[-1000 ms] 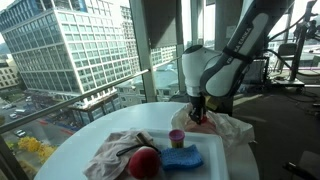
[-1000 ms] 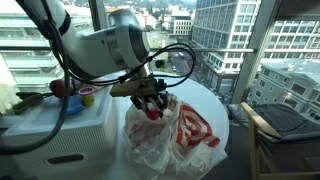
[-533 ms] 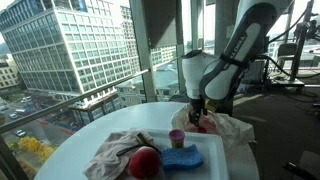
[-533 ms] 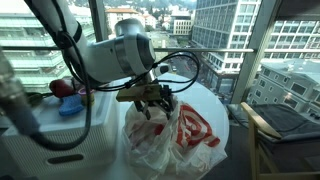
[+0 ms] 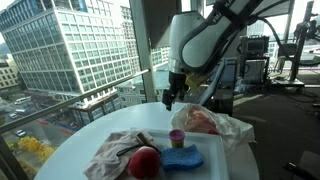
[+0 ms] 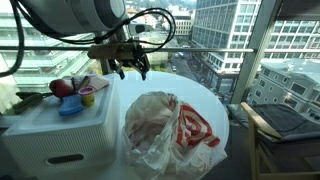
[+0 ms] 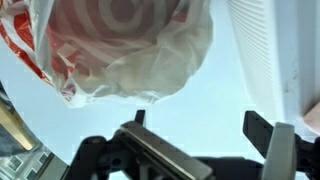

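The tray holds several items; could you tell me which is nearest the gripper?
The small pink cup, at the tray edge below the open gripper; the red round object, blue item and pale cloth lie farther away.

Red apple [image 5: 144, 162], blue cloth [image 5: 182, 158] and small cup [image 5: 177, 137] on white tray [image 5: 208, 145]

an office floor high in a city tower, fitted out as a lab. floor-to-ceiling windows [image 5: 135, 50] fill the left of an exterior view, with a glass office block [image 5: 60, 45] at upper left and a street [image 5: 20, 118] far below at lower left. a round white table [image 5: 85, 140] stands by the glass. screens and racks [image 5: 255, 60] crowd the upper right, and a chair [image 6: 285, 125] sits at lower right.
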Controlling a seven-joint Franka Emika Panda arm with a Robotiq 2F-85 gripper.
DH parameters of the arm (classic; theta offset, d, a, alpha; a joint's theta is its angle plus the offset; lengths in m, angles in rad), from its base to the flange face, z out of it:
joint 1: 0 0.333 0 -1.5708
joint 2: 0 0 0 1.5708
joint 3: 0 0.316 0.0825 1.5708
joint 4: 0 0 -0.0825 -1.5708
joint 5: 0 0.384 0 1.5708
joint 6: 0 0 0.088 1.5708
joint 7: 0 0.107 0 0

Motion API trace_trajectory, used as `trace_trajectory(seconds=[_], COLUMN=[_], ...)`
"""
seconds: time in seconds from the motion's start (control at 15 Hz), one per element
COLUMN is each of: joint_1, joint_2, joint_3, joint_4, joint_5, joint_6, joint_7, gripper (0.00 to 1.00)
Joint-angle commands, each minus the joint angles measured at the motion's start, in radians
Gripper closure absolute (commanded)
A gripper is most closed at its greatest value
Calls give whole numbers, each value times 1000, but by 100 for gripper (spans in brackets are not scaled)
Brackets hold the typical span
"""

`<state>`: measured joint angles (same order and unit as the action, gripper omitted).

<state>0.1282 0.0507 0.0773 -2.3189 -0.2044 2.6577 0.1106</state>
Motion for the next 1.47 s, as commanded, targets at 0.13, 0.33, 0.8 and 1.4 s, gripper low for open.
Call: trace_trajectory(seconds=[0.13,0.33,0.8,1.4], joint_1=[44,41,57,67], joint_2=[-99,-124,-123,-42], joint_3=[94,86,94,107], joint_4=[45,87,89,42], joint_5=[431,320,295,320], joint_6=[-191,-419,-590,-499], joint_7=[-370,-316,-401,-512], gripper=[0,0,0,0])
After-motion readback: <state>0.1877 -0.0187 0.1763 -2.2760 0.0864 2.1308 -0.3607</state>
